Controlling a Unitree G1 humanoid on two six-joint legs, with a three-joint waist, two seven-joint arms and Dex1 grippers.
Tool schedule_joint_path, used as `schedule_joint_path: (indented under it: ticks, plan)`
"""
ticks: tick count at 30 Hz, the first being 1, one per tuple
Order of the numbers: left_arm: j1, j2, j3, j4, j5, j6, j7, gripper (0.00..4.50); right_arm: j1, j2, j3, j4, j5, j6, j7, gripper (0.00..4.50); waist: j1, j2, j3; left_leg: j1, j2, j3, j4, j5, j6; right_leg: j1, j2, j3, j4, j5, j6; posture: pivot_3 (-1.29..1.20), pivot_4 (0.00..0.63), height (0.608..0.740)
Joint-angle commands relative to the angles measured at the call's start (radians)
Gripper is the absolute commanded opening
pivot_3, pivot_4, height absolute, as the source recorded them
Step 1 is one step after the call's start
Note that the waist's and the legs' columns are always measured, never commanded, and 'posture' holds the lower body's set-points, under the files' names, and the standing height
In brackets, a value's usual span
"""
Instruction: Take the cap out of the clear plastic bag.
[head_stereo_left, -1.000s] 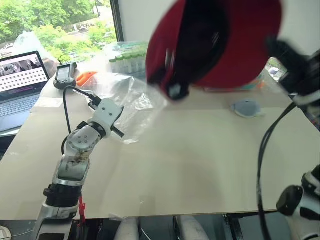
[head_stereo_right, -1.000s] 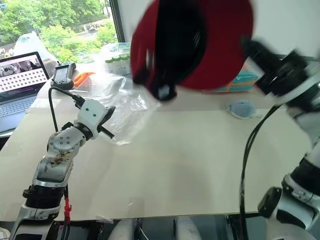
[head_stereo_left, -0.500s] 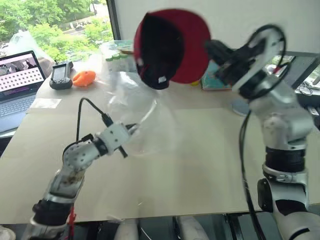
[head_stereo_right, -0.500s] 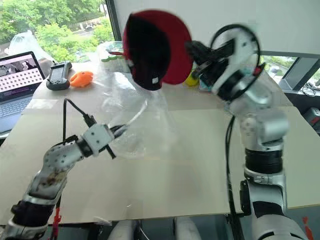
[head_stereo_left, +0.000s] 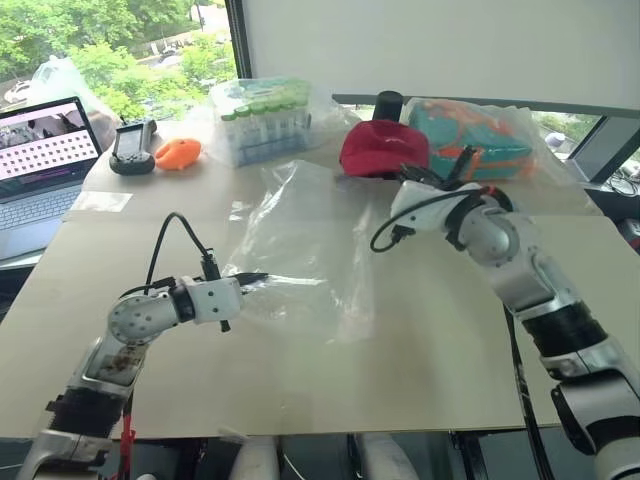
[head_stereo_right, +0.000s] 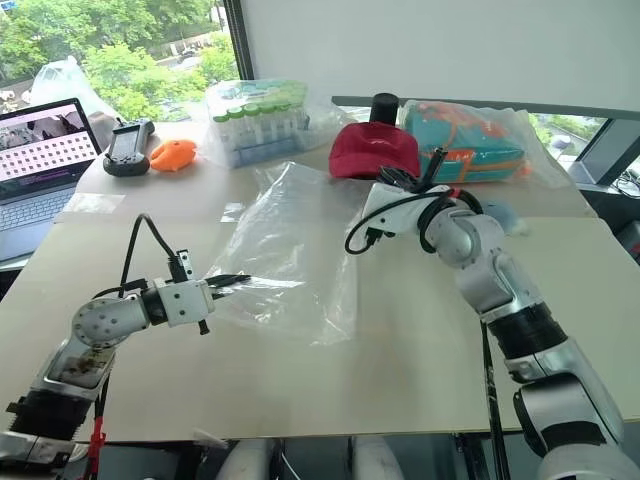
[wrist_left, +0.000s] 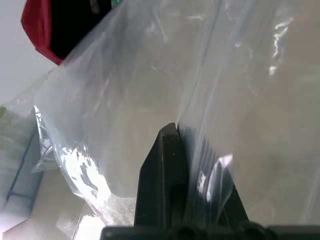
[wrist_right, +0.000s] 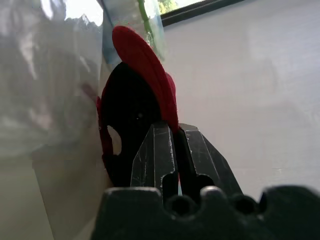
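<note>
On pale table (head_stereo_left: 420, 380), window (head_stereo_left: 100, 40) behind.

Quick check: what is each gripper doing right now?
Left gripper: shut on the clear plastic bag, pinching its edge.
Right gripper: shut on the cap, which is out of the bag.

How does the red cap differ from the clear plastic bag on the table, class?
The cap is opaque dark red fabric; the clear plastic bag is transparent and crinkly. The cap is smaller, the bag bigger. The cap sits at the table's far side; the bag lies mid-table, empty. Shared: each is pinched by one gripper, the right gripper and the left gripper.
</note>
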Motion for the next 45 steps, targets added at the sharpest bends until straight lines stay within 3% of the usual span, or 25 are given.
schedule_joint_path:
  ticks: [1,6,11,17,21,34,39,42,45]
  plan:
    - [-0.010,-0.025,-0.036,0.016,0.087,0.043,0.064,0.00,0.033,0.016,-0.075,-0.151,-0.023,0.086,0.033,0.06,0.000,0.000,0.000,0.000,0.000,0.000,0.000,0.000,0.000,0.000,0.000,0.000,0.000,0.000,0.000,0.00,0.150,0.740]
    - [-0.012,-0.079,-0.051,-0.014,0.099,0.141,0.096,0.00,0.101,0.048,-0.076,-0.284,-0.067,0.189,0.100,0.06,0.002,0.000,0.000,0.000,0.000,0.000,0.001,0.000,0.000,0.000,0.000,0.000,0.001,0.000,0.001,0.00,0.150,0.740]
    - [-0.017,-0.103,-0.063,-0.032,0.106,0.169,0.113,0.00,0.273,0.125,-0.019,-0.426,-0.179,0.298,0.108,0.06,0.013,0.000,0.000,0.002,0.000,-0.001,0.002,0.000,0.000,0.003,0.000,-0.001,0.001,0.000,0.001,0.00,0.150,0.740]
    - [-0.014,-0.113,-0.060,-0.042,0.101,0.178,0.118,0.00,0.410,0.182,0.116,-0.416,-0.209,0.322,0.245,0.06,0.013,0.000,0.000,0.004,0.000,-0.001,0.003,0.000,0.000,0.005,0.000,-0.001,0.001,0.000,0.001,0.00,0.150,0.740]
    - [-0.006,-0.116,-0.046,-0.053,0.077,0.164,0.121,0.00,0.398,0.279,0.124,-0.324,-0.172,0.376,0.278,0.06,0.006,-0.001,-0.001,0.012,0.000,-0.001,0.003,0.000,0.000,0.013,0.001,-0.001,0.001,-0.004,0.006,0.00,0.150,0.740]
    - [0.017,-0.100,-0.015,-0.082,0.000,0.160,0.111,0.00,0.345,0.368,0.063,-0.215,-0.031,0.487,0.386,4.38,-0.008,-0.003,-0.002,0.015,0.000,-0.002,0.003,0.000,-0.001,0.016,0.001,-0.002,0.001,-0.002,0.003,0.00,0.150,0.740]
    - [0.053,-0.091,0.002,-0.110,-0.093,0.140,0.054,0.00,0.320,0.361,0.024,-0.223,0.009,0.506,0.389,4.48,-0.012,-0.003,-0.002,0.015,0.000,-0.002,0.002,0.000,-0.001,0.016,0.001,-0.002,0.001,-0.002,0.003,0.00,0.150,0.740]
    - [0.060,-0.089,0.007,-0.123,-0.136,0.142,0.027,0.75,0.306,0.346,0.008,-0.209,0.028,0.500,0.391,4.50,-0.011,-0.003,-0.002,0.015,0.001,-0.002,0.002,0.000,-0.001,0.016,0.001,-0.002,0.001,-0.002,0.003,0.00,0.150,0.740]
    - [0.058,-0.082,0.005,-0.118,-0.139,0.131,0.016,1.83,0.298,0.332,0.010,-0.192,0.037,0.491,0.381,4.50,-0.011,-0.003,-0.002,0.015,0.000,-0.002,0.002,0.000,-0.001,0.016,0.001,-0.002,0.001,-0.002,0.003,0.00,0.150,0.740]
